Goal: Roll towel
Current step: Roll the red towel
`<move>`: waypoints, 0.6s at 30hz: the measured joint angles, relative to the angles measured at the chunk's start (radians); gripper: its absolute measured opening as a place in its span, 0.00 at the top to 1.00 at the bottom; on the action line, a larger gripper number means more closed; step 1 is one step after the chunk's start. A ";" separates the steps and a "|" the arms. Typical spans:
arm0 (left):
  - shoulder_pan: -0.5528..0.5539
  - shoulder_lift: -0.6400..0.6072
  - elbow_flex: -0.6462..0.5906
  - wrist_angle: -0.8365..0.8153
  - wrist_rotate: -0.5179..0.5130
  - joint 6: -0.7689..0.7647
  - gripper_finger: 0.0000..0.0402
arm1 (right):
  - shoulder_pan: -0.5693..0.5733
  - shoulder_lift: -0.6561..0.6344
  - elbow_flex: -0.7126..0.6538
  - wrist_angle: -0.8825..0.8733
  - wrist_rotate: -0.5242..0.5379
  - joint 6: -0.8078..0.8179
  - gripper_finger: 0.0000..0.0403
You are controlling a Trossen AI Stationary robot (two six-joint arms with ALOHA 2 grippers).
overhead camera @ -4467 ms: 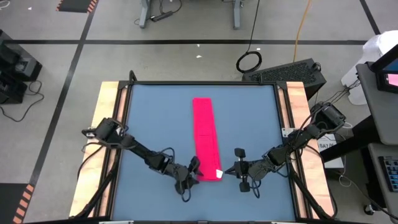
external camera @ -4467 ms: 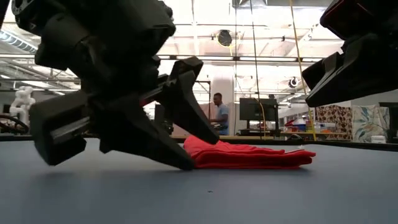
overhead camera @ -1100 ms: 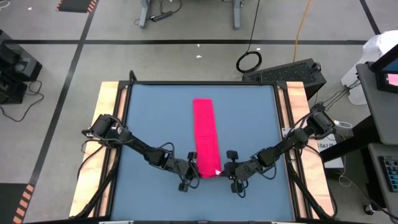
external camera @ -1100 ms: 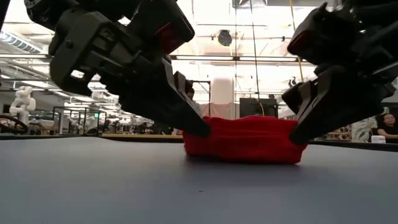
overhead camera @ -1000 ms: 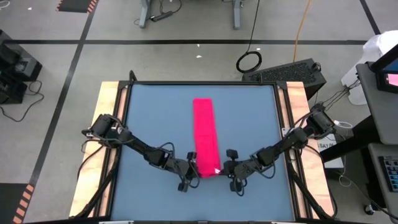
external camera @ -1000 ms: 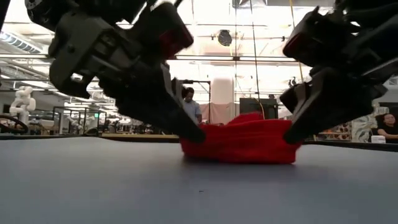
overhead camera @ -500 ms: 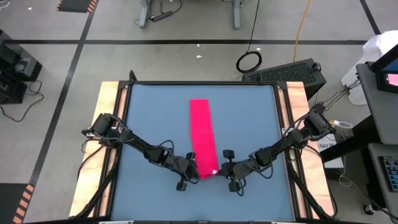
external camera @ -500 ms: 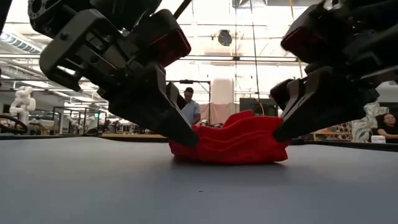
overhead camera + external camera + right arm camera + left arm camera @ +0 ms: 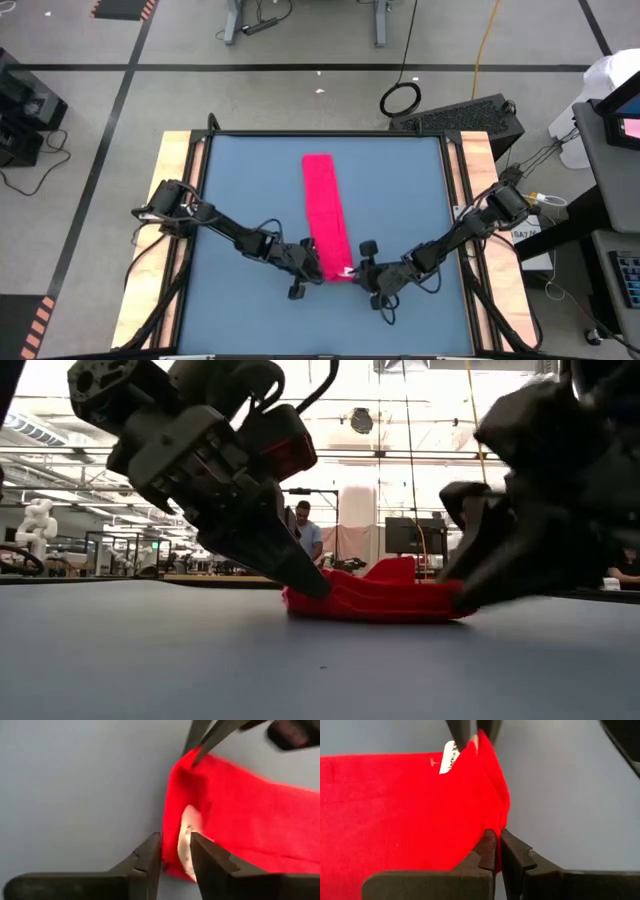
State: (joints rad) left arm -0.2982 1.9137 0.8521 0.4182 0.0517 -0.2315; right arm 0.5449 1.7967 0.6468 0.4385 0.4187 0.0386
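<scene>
I am working at the near end of the one towel (image 9: 325, 218), a long red-pink strip lying lengthwise down the middle of the blue table (image 9: 240, 180). Its near end is lifted and bunched between my two pincers; the far end is lying flat.

My left pincer (image 9: 496, 851) is pressed together on the towel's near left corner, with a thin fold of cloth pinched between the fingertips. My right pincer (image 9: 174, 851) is sitting at the opposite near corner, beside the white tag (image 9: 188, 836). Its fingers are standing slightly apart with the towel's edge and tag between them, so I judge the grip there to be loosening or gone; I cannot tell whether it is actually clamping the cloth.

To do this step well, I think both corners need to travel together. If the right side is slack while the left is gripping, the first turn will probably go crooked and the roll will cone. I would re-seat the right pincer on the hem, level with the left, then tuck the edge over tightly and evenly before advancing along the strip.

Counting: one towel, one tag, two pincers, one table. In the low view, one person (image 9: 306, 532) is visible in the room behind.
</scene>
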 joint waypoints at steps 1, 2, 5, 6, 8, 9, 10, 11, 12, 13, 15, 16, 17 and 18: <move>0.005 0.000 0.000 -0.008 0.000 -0.006 0.96 | 0.000 0.014 0.000 -0.002 0.000 0.000 0.74; 0.011 0.000 0.000 -0.017 0.000 -0.016 0.96 | 0.001 0.029 0.000 0.002 0.005 0.006 0.73; 0.024 0.000 0.000 -0.033 0.000 -0.026 0.96 | 0.001 0.058 0.003 0.023 0.017 0.048 0.69; 0.024 0.000 0.000 -0.040 0.000 -0.026 0.96 | 0.001 0.063 0.003 0.024 0.019 0.061 0.68; 0.026 0.000 0.000 -0.048 0.000 -0.025 0.96 | 0.001 0.070 0.003 0.024 0.031 0.076 0.67; 0.026 0.000 0.000 -0.047 0.000 -0.025 0.96 | 0.002 0.073 0.003 0.024 0.038 0.081 0.67; 0.026 0.000 0.000 -0.046 0.000 -0.025 0.96 | 0.002 0.073 0.004 0.023 0.039 0.081 0.67; 0.025 0.000 0.000 -0.046 0.000 -0.025 0.96 | 0.002 0.073 0.004 0.021 0.042 0.083 0.67; 0.025 0.000 0.000 -0.047 0.000 -0.025 0.96 | 0.002 0.073 0.004 0.020 0.049 0.098 0.68; 0.025 0.000 0.000 -0.046 0.000 -0.025 0.96 | 0.000 0.074 0.004 0.019 0.052 0.117 0.69; 0.025 0.000 0.000 -0.046 0.000 -0.025 0.96 | -0.011 0.074 0.004 0.018 0.040 0.146 0.73; 0.025 0.000 0.000 -0.047 0.000 -0.025 0.96 | -0.015 0.074 0.004 0.018 0.038 0.163 0.77; 0.025 0.000 0.000 -0.047 0.000 -0.025 0.96 | -0.017 0.075 0.004 0.017 0.037 0.172 0.80; 0.025 0.000 0.000 -0.046 0.000 -0.025 0.96 | -0.018 0.075 0.004 0.014 0.038 0.180 0.85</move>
State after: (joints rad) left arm -0.2729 1.9137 0.8524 0.3717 0.0517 -0.2562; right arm 0.5266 1.8721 0.6506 0.4527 0.4564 0.2187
